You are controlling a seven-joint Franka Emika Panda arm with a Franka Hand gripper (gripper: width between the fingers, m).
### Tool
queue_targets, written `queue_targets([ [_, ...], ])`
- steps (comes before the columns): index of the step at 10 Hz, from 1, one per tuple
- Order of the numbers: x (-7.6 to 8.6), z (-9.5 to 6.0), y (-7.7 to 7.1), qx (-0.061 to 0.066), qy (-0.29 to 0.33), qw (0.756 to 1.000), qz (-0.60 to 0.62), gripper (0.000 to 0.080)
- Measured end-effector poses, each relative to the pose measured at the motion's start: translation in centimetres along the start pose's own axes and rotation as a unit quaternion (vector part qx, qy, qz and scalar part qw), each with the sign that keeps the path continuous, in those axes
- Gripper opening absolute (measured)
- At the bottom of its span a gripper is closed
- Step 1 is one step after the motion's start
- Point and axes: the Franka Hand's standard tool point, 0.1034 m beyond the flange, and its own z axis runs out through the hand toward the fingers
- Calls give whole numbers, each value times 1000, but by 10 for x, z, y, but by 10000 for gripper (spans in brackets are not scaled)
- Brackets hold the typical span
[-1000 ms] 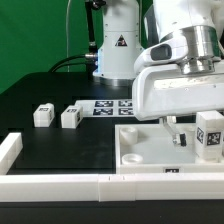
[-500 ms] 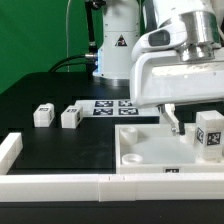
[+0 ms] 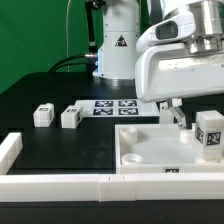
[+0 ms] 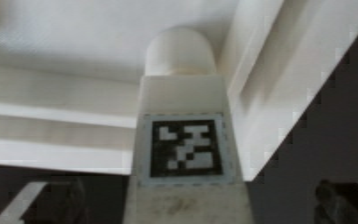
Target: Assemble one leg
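Tool [image 3: 180, 117] spread wide, holding nothing, above the panel [image 3: 150, 150].
Wrist view alone shows a tagged leg [image 4: 181, 120] upright, close under the camera, between the fingers [image 4: 34, 203]; contact unclear. Exterior view adds two loose legs [image 3: 43, 114] on open black bench [image 3: 60, 150], white bars [image 3: 55, 186] along its front edge.

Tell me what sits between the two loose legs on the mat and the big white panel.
In the exterior view, only bare black mat separates the nearer loose leg from the panel; the marker board lies farther back.
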Motion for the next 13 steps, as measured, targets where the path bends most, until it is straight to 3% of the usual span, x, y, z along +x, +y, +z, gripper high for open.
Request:
queue_targets([
  [2,2,0,8,20,-106,994,4,649],
  [5,1,-2,7,51,-239,970,3,649],
  [7,7,2,9,51,-236,970,3,649],
  [9,6,2,9,51,-236,970,3,391],
  [10,6,2,9,51,-236,970,3,391],
  [11,6,2,9,51,-236,970,3,291],
  [13,6,2,9,48,-237,970,17,291],
])
